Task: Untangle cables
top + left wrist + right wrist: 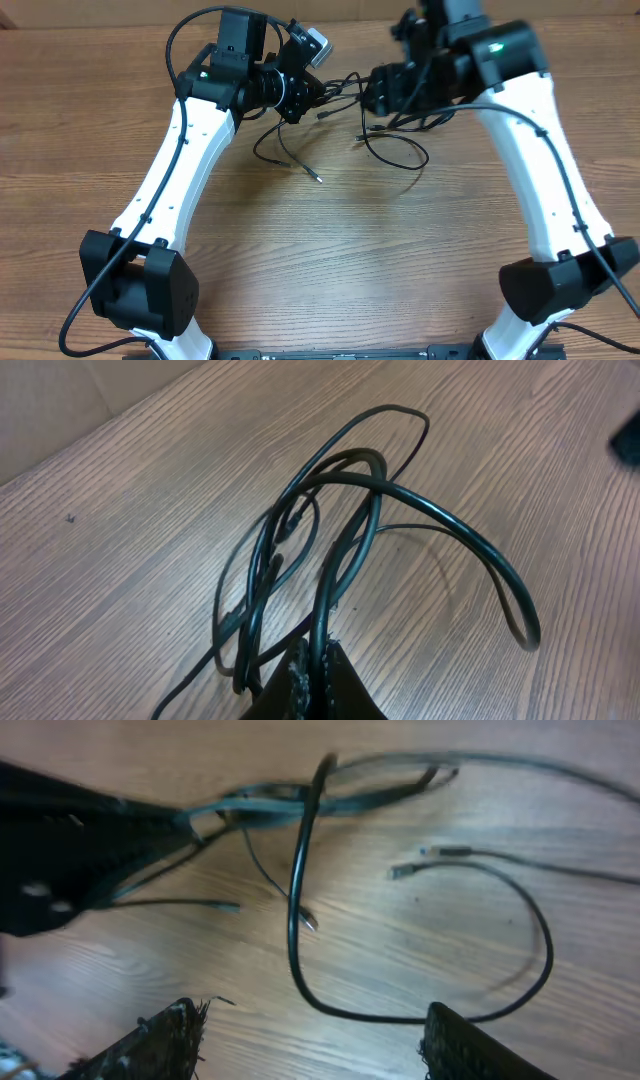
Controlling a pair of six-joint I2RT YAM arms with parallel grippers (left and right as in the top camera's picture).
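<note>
The left gripper (310, 682) has its fingers pressed together on strands of the cables (400, 490), apparently to anchor the knot. The right gripper (310, 1035), fingers (170, 1035) spread with nothing between them, hangs over a loose loop (likely choosing a strand to draw out). The tangle sits toward the table's (330, 260) 12 o'clock edge, its long axis running 9 to 3 between the grippers, with plug ends (318, 179) trailing toward 6.

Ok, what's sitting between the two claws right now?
Just the cables. The overhead view shows strands running from the shut left claw, which grips them, toward the open right claw, with nothing else in the gap.
</note>
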